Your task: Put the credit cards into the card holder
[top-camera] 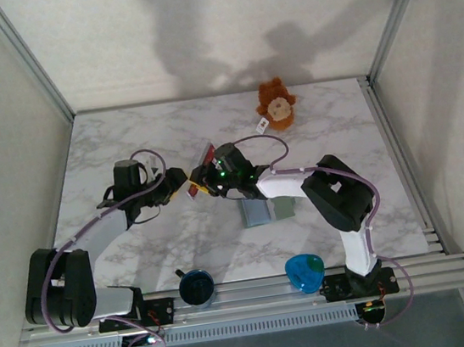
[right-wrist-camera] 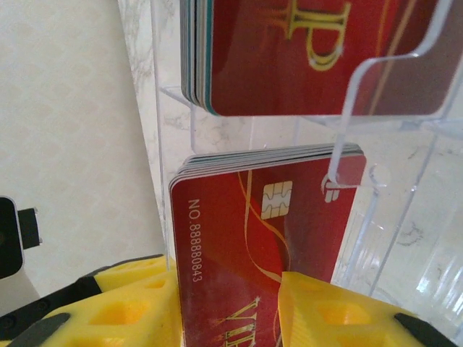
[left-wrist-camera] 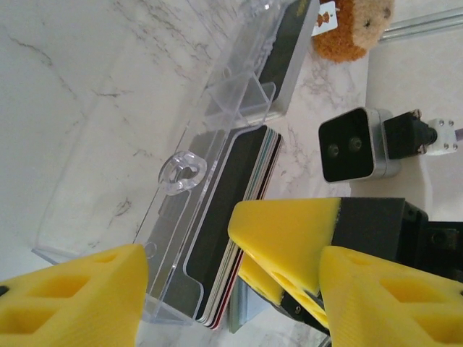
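a: credit cards (right-wrist-camera: 246,238), what do they look like?
b: red, with gold script, a chip and a white number along one edge. they stand in two stacks in the clear stand (left-wrist-camera: 108,188) held above the marble table (top-camera: 126,145). one stack is cut off by the frame, and i cannot count the cards in either.
a: and the card holder (top-camera: 264,212)?
b: one, grey-green and blue-grey, flat on the table, apart from the stand.
a: grippers?
b: two. the right gripper (right-wrist-camera: 228,307) has its yellow fingers (right-wrist-camera: 116,311) either side of the near stack; i cannot tell whether it pinches. the left gripper (top-camera: 180,185) is part open, with the clear stand between its fingers.
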### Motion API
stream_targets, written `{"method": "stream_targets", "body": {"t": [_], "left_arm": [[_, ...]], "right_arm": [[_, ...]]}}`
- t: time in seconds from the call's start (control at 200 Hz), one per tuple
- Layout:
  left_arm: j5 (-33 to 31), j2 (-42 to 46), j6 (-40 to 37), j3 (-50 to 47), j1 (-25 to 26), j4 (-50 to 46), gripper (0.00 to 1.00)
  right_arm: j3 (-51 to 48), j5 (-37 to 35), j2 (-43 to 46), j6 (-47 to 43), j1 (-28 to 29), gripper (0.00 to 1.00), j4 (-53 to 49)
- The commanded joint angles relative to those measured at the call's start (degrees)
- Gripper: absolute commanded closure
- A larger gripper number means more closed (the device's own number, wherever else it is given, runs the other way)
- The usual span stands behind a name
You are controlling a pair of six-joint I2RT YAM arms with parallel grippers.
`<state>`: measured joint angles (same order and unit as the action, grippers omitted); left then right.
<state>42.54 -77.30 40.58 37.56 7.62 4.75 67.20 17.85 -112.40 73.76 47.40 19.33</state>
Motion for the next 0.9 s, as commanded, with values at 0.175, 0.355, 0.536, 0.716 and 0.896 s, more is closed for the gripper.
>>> {"method": "stream_targets", "body": {"t": [0.175,0.355,0.536,0.716,0.896], "left_arm": [[4.6,0.7,0.4,-2.0,0.3,-0.4,0.37],[2.8,1.1,-1.3,-1.1,0.3,-3.2,0.35],[1.7,1.5,-1.6,-1.6,0.3,-4.0,0.34],[3.8,2.2,-0.5,-2.3,0.3,-2.3,0.42],[6.5,1.0,0.6,-2.9,0.3,-0.5,0.57]], "right_arm": [[2.2,0.2,0.8,-2.0,0.4,0.68,-2.1],[2.3,-0.9,2.2,-3.9,0.3,0.68,-5.9],[2.3,-1.0,3.6,-6.2,-0.3,0.63,-9.2],[3.9,1.8,2.7,-6.7,-0.4,0.50,-9.7],[5.4,2.7,1.4,-5.5,-0.3,0.48,-9.2]]}}
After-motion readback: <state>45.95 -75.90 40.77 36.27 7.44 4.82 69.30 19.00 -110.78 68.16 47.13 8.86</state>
